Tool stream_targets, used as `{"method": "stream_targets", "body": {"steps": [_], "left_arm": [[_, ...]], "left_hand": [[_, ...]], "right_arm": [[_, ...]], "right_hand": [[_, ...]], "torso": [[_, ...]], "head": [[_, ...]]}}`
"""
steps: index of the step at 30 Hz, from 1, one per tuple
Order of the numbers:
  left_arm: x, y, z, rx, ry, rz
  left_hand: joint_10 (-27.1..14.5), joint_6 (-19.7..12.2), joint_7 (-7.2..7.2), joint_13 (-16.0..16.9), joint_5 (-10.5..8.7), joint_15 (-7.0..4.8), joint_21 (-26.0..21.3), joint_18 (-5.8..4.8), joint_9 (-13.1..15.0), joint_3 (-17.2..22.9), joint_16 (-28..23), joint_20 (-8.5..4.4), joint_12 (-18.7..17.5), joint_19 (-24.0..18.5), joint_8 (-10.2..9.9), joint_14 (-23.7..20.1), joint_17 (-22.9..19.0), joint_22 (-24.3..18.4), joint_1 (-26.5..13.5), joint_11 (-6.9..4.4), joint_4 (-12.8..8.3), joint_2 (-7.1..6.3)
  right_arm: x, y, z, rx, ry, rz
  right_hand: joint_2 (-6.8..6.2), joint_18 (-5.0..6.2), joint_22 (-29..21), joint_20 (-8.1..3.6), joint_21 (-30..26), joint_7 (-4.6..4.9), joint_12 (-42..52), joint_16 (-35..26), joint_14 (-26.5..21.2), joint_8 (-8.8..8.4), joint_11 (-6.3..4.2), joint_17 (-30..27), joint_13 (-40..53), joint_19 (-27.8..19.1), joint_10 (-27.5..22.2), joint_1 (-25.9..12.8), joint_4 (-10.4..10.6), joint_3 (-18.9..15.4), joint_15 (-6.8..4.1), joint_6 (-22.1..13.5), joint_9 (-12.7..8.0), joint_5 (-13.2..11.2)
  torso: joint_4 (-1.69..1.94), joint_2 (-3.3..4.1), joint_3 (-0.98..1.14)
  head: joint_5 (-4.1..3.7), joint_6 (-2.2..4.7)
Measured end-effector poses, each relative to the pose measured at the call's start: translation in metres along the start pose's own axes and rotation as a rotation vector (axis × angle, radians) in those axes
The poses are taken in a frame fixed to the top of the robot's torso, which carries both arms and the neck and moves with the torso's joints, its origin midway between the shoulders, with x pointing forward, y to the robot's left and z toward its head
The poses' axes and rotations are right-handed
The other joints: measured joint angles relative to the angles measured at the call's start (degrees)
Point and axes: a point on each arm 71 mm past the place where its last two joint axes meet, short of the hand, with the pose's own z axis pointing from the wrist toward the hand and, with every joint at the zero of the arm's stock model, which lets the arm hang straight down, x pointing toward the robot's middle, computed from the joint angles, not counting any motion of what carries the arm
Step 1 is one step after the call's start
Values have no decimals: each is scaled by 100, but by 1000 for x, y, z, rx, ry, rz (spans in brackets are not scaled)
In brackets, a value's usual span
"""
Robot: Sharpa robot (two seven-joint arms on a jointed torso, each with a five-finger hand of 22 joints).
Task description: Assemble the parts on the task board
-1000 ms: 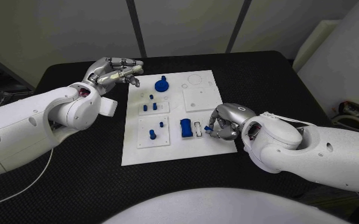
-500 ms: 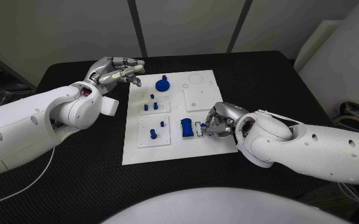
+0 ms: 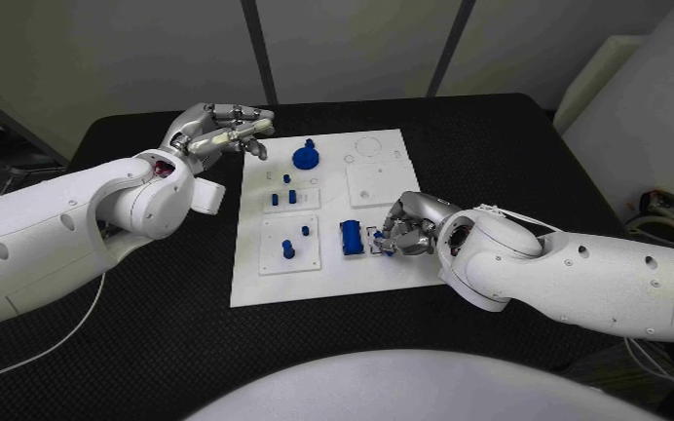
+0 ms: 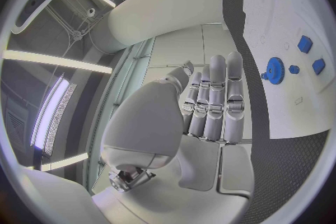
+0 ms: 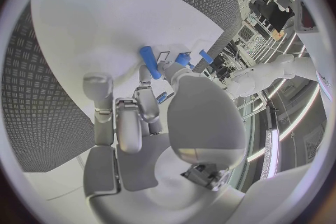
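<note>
From my head view, the white task board lies in the middle of the black surface. My right robot hand sits low over the board's near right part, fingers curled down around a small blue part just right of a larger blue block; I seem to be pinching that small piece, though the fingers hide most of it. My left robot hand hovers above the far left corner of the board, fingers bunched together with nothing in them. A blue gear-like part stands on the far side of the board, small blue pegs sit nearer on the left, and another blue peg stands on the near left plate. In my left wrist view, my left robot hand has its fingers folded side by side, empty, with the blue gear beyond on the board. In my right wrist view, my right robot hand closes its fingertips by a blue bar on the board.
</note>
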Motion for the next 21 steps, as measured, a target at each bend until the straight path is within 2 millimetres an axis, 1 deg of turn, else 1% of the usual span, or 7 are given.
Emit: {"method": "stream_targets", "body": {"steps": [4, 8, 9, 10, 16, 18, 21], "left_arm": [[0, 0, 0, 0, 0, 0], [0, 0, 0, -1, 0, 0], [0, 0, 0, -1, 0, 0], [0, 0, 0, -1, 0, 0], [0, 0, 0, -3, 2, 0], [0, 0, 0, -4, 3, -1], [0, 0, 0, -6, 5, -1]], "left_hand": [[0, 0, 0, 0, 0, 0, 0, 0, 0, 0, 0, 0, 0, 0, 0, 0, 0, 0, 0, 0, 0, 0], [0, 0, 0, 0, 0, 0, 0, 0, 0, 0, 0, 0, 0, 0, 0, 0, 0, -1, 0, 0, 0, 0], [0, 0, 0, 0, 0, 0, 0, 0, 0, 0, 0, 0, 0, 0, 0, 0, 0, 0, 0, 0, 0, 0], [0, 0, 0, 0, 0, 0, 0, 0, 0, 0, 0, 0, 0, 0, 0, 0, 0, 0, 0, 0, 0, 0], [0, 0, 0, -1, 0, 0, 0, 0, 0, 0, 0, 0, 0, 0, 0, 0, 0, 0, 0, 0, 0, 0], [0, 0, 0, -6, 0, 0, 0, -1, 0, 0, 0, 0, 0, 0, 0, 0, 0, 7, 0, 0, 0, 0], [0, 0, 0, -6, 0, 0, 0, 0, 0, 0, 0, 0, 0, 0, 0, 0, 0, 7, 0, 0, 0, 0]], "right_arm": [[0, 0, 0, -1, -6, 8], [0, 0, 0, -4, -13, 14], [0, 1, 0, -4, -15, 15], [0, 1, 0, -5, -17, 17], [-1, 3, 0, -15, -27, 26], [-1, 4, 0, -20, -30, 30], [-1, 5, 0, -24, -35, 33]], "right_hand": [[0, 0, 7, 0, 0, 4, 20, 0, 0, 1, 0, 0, 0, 0, 0, 0, -8, 9, 0, -4, 0, -18], [-8, 0, 6, 0, 0, -15, 20, 0, 0, 33, 0, 0, 0, 0, 0, -8, -12, 14, 0, 15, 0, -20], [-26, 0, 6, 0, 0, -20, 20, 0, 0, 33, -1, 0, 0, 0, 1, -27, -14, 15, 1, 20, 1, -20], [-31, 0, 7, 0, 0, -24, 20, 0, 0, 34, -32, 0, 0, 0, 32, -31, -24, 25, 1, 25, 0, -21], [-31, 0, 22, 0, 0, -25, 20, 0, 0, 35, -33, 0, 0, -1, 33, -31, -24, 31, 1, 25, 0, -42], [2, 0, 22, -1, 0, -25, 34, 2, 0, 50, -33, 0, 0, 1, 33, -64, -9, 47, 1, 25, 0, -40], [18, 0, 29, -21, 0, -25, 44, 22, 0, 82, -34, 0, -1, 21, 34, -80, 5, 59, 1, 25, 0, -40]], "torso": [[0, -1, 3], [1, -2, 4], [3, -3, 5], [4, -4, 6], [4, -5, 7], [4, -5, 7], [4, -5, 7]], "head": [[4, -3], [13, -3], [15, -3], [16, -3], [28, 5], [29, 6], [29, 7]]}}
